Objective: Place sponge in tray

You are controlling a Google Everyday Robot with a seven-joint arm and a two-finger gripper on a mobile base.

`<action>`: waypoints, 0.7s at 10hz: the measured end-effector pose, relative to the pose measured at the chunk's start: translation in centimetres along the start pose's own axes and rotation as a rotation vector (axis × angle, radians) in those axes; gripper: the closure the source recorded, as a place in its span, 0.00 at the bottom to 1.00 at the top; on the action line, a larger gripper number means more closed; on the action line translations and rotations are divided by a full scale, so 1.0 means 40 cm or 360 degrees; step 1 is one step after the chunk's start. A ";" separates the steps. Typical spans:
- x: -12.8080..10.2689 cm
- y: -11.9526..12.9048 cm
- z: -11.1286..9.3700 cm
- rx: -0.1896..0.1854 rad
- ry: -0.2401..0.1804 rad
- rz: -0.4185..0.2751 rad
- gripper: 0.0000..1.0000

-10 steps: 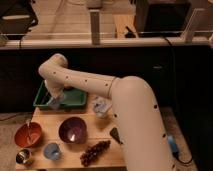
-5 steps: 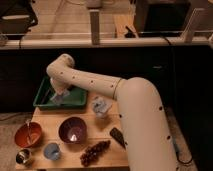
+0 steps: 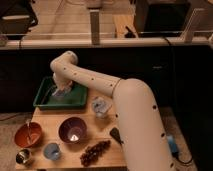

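The dark green tray (image 3: 76,103) stands at the back left of the wooden table. My white arm reaches in from the right and bends down over it. My gripper (image 3: 60,92) hangs inside the tray's outline, over its left half. A small pale blue-grey patch at the gripper's tip looks like the sponge (image 3: 63,94). It is held above the tray floor.
In front of the tray stand a purple bowl (image 3: 73,130), an orange bowl (image 3: 27,135) with a spoon, a light-blue cup (image 3: 52,150) and a metal cup (image 3: 23,157). Dark grapes (image 3: 95,151) lie near the front edge. A crumpled pale-blue item (image 3: 100,106) sits right of the tray.
The arm's elbow has swung a little right and up, and the gripper has shifted slightly right over the tray. The things on the table have not moved.
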 end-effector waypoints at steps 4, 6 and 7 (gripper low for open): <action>0.014 -0.001 0.016 -0.0003 -0.0010 0.0030 0.62; 0.017 0.016 0.039 -0.0016 -0.0041 0.0036 0.42; 0.018 0.023 0.049 -0.0024 -0.0055 0.0034 0.32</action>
